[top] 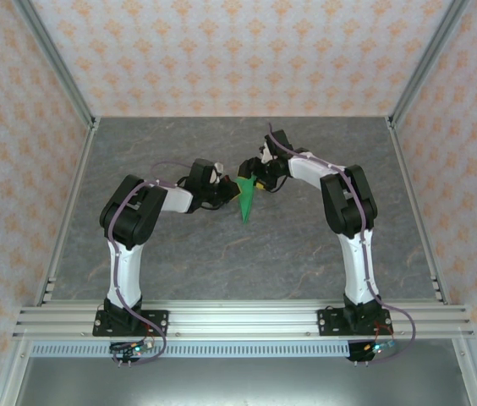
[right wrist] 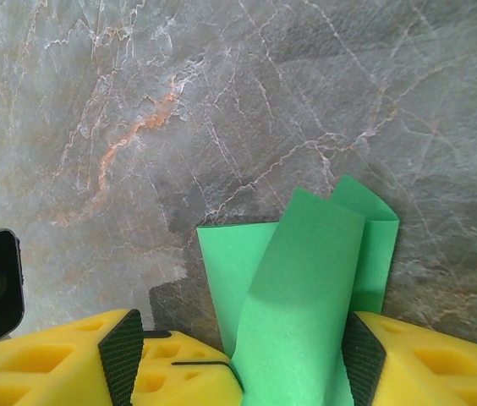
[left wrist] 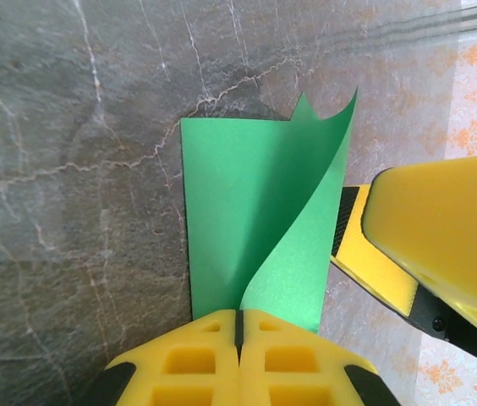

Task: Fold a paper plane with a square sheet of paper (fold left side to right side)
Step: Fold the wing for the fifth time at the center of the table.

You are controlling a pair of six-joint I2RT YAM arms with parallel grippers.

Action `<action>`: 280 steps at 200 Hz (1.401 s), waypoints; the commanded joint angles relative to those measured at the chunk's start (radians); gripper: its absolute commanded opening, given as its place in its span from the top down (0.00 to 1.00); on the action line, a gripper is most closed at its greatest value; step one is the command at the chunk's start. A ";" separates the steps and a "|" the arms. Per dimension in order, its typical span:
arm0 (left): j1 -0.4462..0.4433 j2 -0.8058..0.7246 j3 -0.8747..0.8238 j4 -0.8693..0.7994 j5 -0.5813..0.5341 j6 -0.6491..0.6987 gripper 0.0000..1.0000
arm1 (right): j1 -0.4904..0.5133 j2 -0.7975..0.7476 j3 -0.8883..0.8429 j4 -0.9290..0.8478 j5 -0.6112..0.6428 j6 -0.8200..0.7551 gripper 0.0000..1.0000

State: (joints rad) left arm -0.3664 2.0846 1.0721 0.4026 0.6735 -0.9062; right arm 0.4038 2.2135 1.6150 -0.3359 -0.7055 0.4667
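Green paper lies mid-counter between both hands: thin, light and limp, quick to crease or slide on the smooth stone, so it is probably best taken by a free edge or corner while the flat part is pinned. From above it reads as a narrow wedge, long axis running far to near, tip towards the arm bases. The left hand is clenched on its edge below a curled-up flap, and the right hand stands released, straddling that flap.
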 commanded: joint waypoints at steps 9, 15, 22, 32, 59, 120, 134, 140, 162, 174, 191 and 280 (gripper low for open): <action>0.009 0.033 -0.041 -0.039 -0.035 0.032 1.00 | -0.012 -0.097 0.038 -0.056 0.080 -0.012 0.32; 0.009 0.033 -0.043 -0.038 -0.035 0.031 1.00 | -0.014 -0.113 0.033 -0.064 0.095 -0.016 0.33; 0.009 0.031 -0.044 -0.039 -0.035 0.032 1.00 | -0.013 -0.127 0.025 -0.075 0.111 -0.020 0.33; 0.009 0.032 -0.043 -0.040 -0.038 0.033 1.00 | -0.013 -0.144 0.003 -0.075 0.113 -0.015 0.36; 0.009 0.031 -0.040 -0.051 -0.047 0.039 1.00 | -0.001 -0.163 -0.072 -0.014 0.038 0.023 0.60; 0.009 0.029 -0.031 -0.091 -0.079 0.046 1.00 | 0.020 -0.115 -0.122 0.067 -0.019 0.076 0.85; 0.009 0.031 -0.028 -0.108 -0.088 0.052 1.00 | 0.020 -0.100 -0.118 0.070 -0.024 0.076 0.85; 0.009 0.032 -0.027 -0.110 -0.091 0.053 1.00 | 0.020 -0.096 -0.117 0.072 -0.025 0.077 0.85; 0.009 0.029 -0.026 -0.121 -0.098 0.058 1.00 | 0.020 -0.076 -0.106 0.068 -0.028 0.072 0.85; 0.009 0.030 -0.026 -0.128 -0.103 0.062 1.00 | 0.021 -0.065 -0.098 0.064 -0.030 0.070 0.85; 0.009 0.030 -0.024 -0.135 -0.106 0.063 1.00 | 0.020 -0.048 -0.084 0.057 -0.029 0.064 0.85; 0.014 0.040 -0.031 -0.160 -0.135 0.063 1.00 | 0.020 -0.006 -0.084 0.089 -0.030 0.059 0.85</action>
State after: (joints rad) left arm -0.3664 2.0846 1.0702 0.4004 0.6598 -0.8803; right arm 0.4232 2.1876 1.5070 -0.2760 -0.7300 0.5304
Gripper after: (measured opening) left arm 0.054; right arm 0.146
